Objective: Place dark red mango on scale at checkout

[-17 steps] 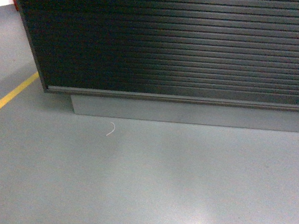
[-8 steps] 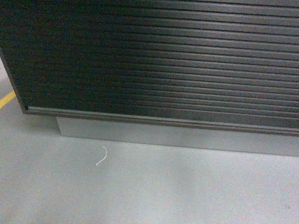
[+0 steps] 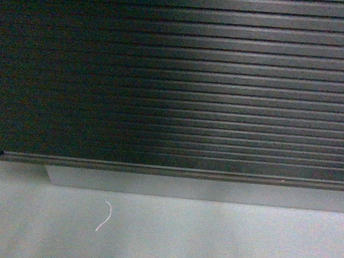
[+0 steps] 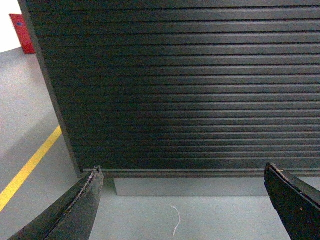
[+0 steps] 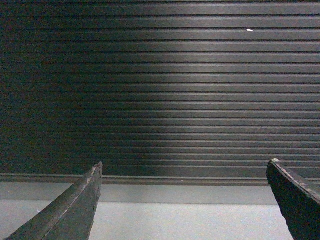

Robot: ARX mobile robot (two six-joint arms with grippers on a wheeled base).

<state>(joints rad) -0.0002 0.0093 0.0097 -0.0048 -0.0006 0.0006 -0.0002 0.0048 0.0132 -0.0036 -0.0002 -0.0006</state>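
Observation:
The checkout [image 3: 186,89] fills most of the head view: a dark front of horizontal ribbed slats over a grey base [image 3: 197,189]. Its top is out of view, and so are the dark red mango and the scale. In the left wrist view the left gripper [image 4: 182,172] is open, its two dark fingers wide apart with only floor between them, facing the slatted front [image 4: 180,90]. In the right wrist view the right gripper [image 5: 185,167] is open too and holds nothing, pointing at the slats [image 5: 160,85]. Neither gripper shows in the head view.
Grey floor [image 3: 212,237] runs along the counter's base, with a small white curled thread [image 3: 103,216] on it. The counter's left corner [image 4: 50,90], a yellow floor line [image 4: 30,167] and a red object [image 4: 21,32] far back show in the left wrist view.
The counter front has grown larger and slid down in the head view. The yellow line has left that view. The white thread has moved lower.

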